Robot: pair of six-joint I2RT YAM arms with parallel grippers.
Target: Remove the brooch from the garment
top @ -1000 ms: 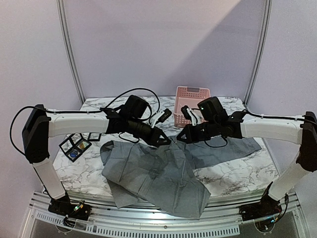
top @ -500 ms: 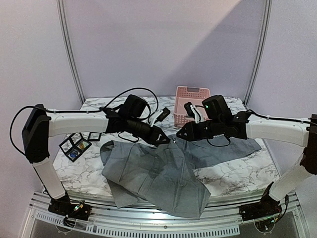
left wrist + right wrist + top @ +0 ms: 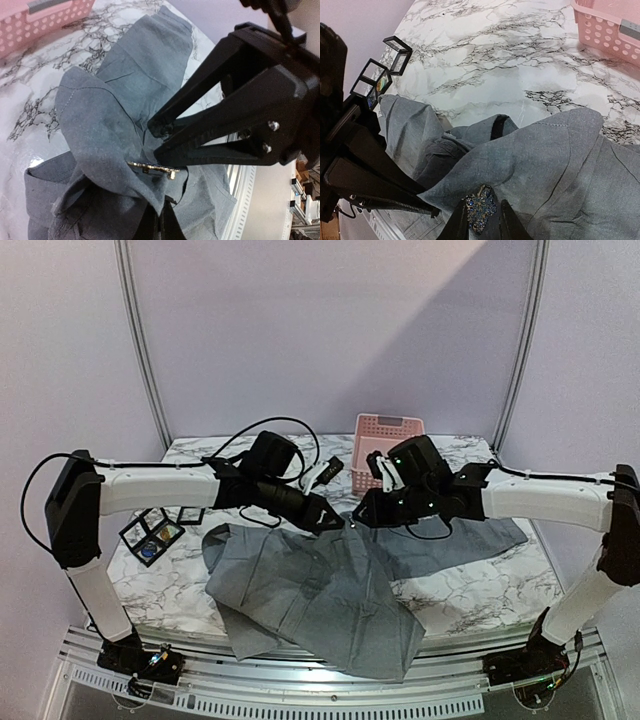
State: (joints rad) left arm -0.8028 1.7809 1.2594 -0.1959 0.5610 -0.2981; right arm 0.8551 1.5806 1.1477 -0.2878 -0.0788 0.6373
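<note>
The grey garment [image 3: 310,590] lies spread over the table's front, with one fold lifted at the middle. My left gripper [image 3: 338,525] is shut on that fold [image 3: 100,125] and holds it up. The brooch [image 3: 480,212], blue and gold and glittering, is pinned to the fold. Its metal pin back [image 3: 152,169] shows on the other side of the cloth. My right gripper [image 3: 483,206] stands a little open astride the brooch. One finger is at the brooch's edge, and a thin dark gap shows on the other side. In the top view the right gripper [image 3: 358,520] meets the left one tip to tip.
A pink basket [image 3: 388,432] stands at the back of the marble table [image 3: 480,590]. Black-framed display boxes [image 3: 152,535] sit at the left, beside the garment. The table's front rail [image 3: 320,680] runs under the hanging cloth.
The right wrist rose slightly, then came back down and left to the raised fold. The left arm has held still with the cloth.
</note>
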